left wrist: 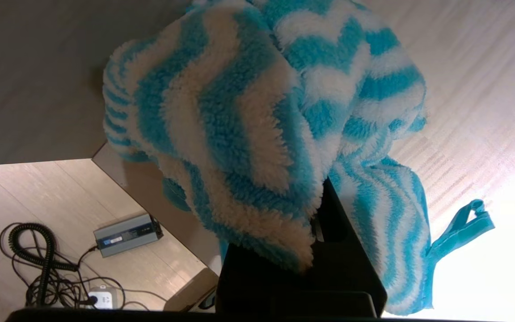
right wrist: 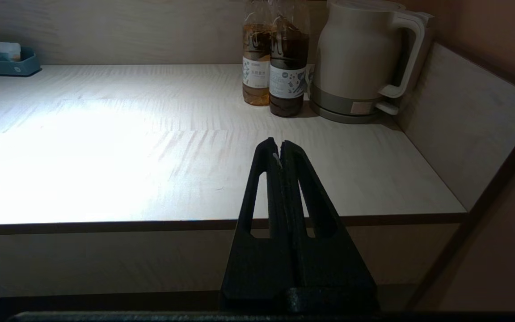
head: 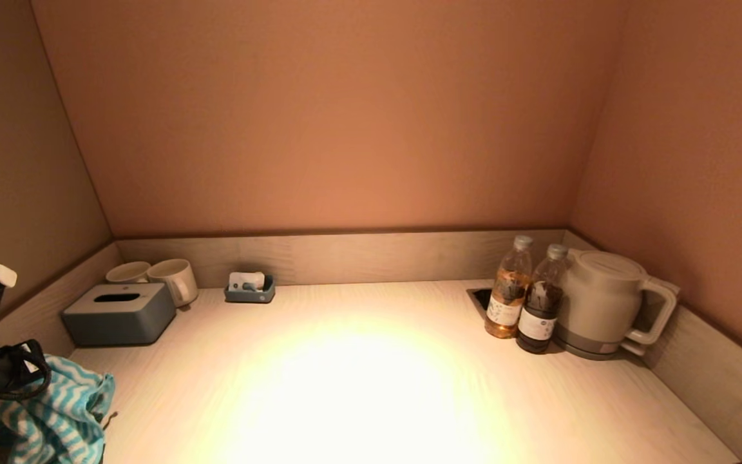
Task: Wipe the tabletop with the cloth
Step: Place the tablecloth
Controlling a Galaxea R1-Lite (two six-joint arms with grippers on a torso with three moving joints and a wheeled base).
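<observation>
The left gripper [left wrist: 318, 223] was clamped on the cloth [left wrist: 257, 134], which draped over its fingers at the near left corner of the tabletop [head: 358, 386], apparently staged for a first stroke. The bunched cloth showed no clear long axis; its hanging loop [left wrist: 463, 223] trailed toward the lit centre. The right gripper [right wrist: 280, 150] was parked, fingers together, empty, before the front edge.

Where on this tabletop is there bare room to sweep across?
The wide middle of the tabletop is bare, from the tissue box across to the two bottles. Crowded: mugs and small tray back left, kettle back right, cloth front left.
</observation>
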